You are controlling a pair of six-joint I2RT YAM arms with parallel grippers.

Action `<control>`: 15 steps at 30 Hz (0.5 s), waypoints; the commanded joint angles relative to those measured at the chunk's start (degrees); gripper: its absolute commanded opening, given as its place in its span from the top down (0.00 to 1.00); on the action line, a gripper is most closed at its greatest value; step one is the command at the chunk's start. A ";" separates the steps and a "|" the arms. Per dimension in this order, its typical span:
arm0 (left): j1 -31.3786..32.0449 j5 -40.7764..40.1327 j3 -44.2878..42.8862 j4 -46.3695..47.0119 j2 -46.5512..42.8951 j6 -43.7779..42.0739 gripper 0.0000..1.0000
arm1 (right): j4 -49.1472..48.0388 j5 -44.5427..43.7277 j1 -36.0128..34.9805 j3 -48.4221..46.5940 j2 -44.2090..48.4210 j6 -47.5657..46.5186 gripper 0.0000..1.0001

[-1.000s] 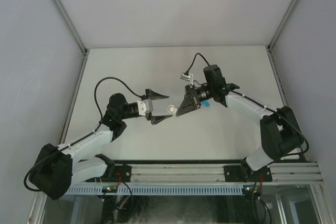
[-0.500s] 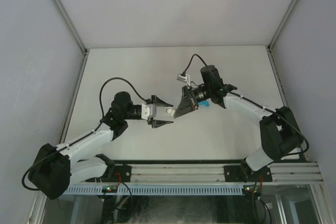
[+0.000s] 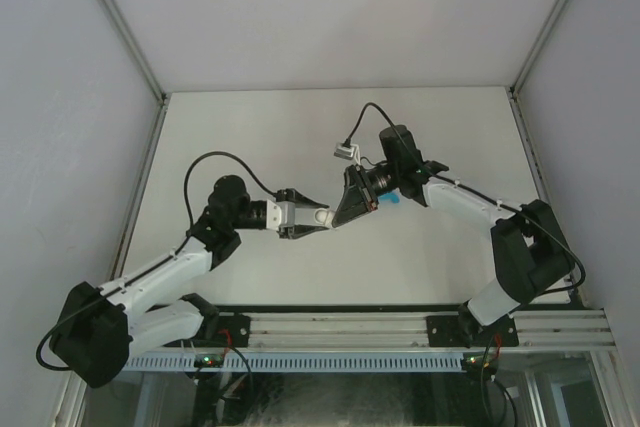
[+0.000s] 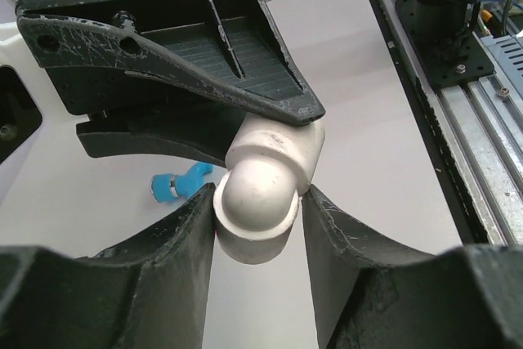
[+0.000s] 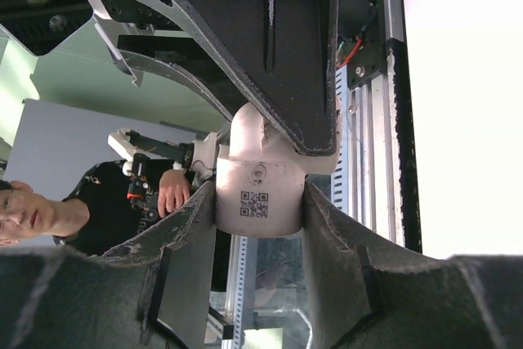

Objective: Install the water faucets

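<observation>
A white elbow pipe fitting (image 3: 326, 214) hangs above the middle of the table, between the two grippers. My right gripper (image 3: 338, 212) is shut on one end of it, the end with a QR code (image 5: 255, 204), seen in the right wrist view. My left gripper (image 3: 320, 218) has come in from the left. Its fingers press both sides of the fitting's rounded other end (image 4: 260, 195). A blue water faucet (image 3: 393, 201) lies loose on the table under the right wrist. It also shows behind my left finger (image 4: 178, 183) in the left wrist view.
An aluminium rail (image 3: 400, 327) with the arm bases runs along the near edge. Grey walls close in the table on three sides. A wrist camera sits on a white bracket at the right arm's cable end. A person (image 5: 33, 210) stands beyond the rail.
My left arm reached right to the fitting and its wide jaws closed around it. The right gripper kept its grip and shifted slightly left.
</observation>
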State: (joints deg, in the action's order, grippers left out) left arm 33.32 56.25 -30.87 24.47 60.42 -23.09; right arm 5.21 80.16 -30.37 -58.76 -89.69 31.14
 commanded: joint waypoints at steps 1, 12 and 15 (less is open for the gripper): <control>0.43 3.16 -1.62 2.77 -1.79 0.64 0.51 | -4.12 -0.43 -0.16 -0.43 -0.52 0.79 0.73; 0.70 6.08 -2.79 1.25 -1.09 0.00 0.54 | -8.15 0.55 -0.74 -0.43 -1.12 4.63 0.74; 0.70 7.20 -2.98 -0.16 -0.96 -0.51 0.67 | -8.70 0.53 -0.82 -0.44 -1.13 5.30 0.72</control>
State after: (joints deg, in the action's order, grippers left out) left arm 33.30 58.98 -30.87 25.12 60.36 -23.42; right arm 1.74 81.71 -30.89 -58.76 -90.85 35.75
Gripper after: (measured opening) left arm 0.431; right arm 0.403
